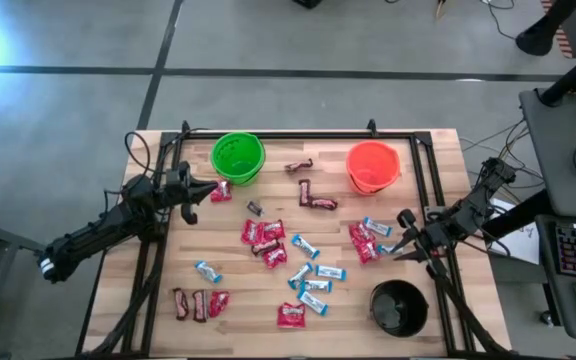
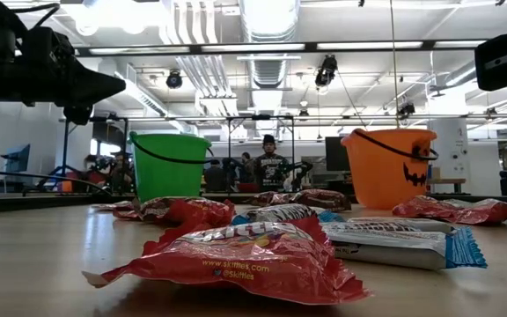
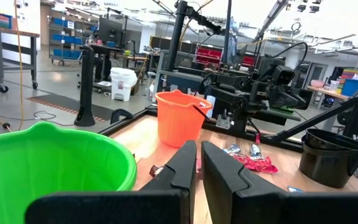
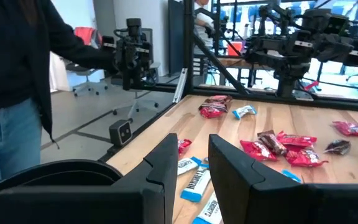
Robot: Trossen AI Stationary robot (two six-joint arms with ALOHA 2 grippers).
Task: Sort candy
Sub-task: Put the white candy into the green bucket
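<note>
The left gripper (image 1: 211, 187) hangs just left of the green bucket (image 1: 238, 157) at the far left of the table (image 1: 238, 300), its fingers pressed together on nothing. The right gripper (image 1: 400, 252) hovers between the orange bucket (image 1: 373, 167) and the black bucket (image 1: 399, 308) at the right, fingers slightly spread and empty. The candy (image 1: 263, 248) lies scattered over the middle of the table, red packets, blue-and-white bars and brown bars, none visibly in a bucket.
</note>
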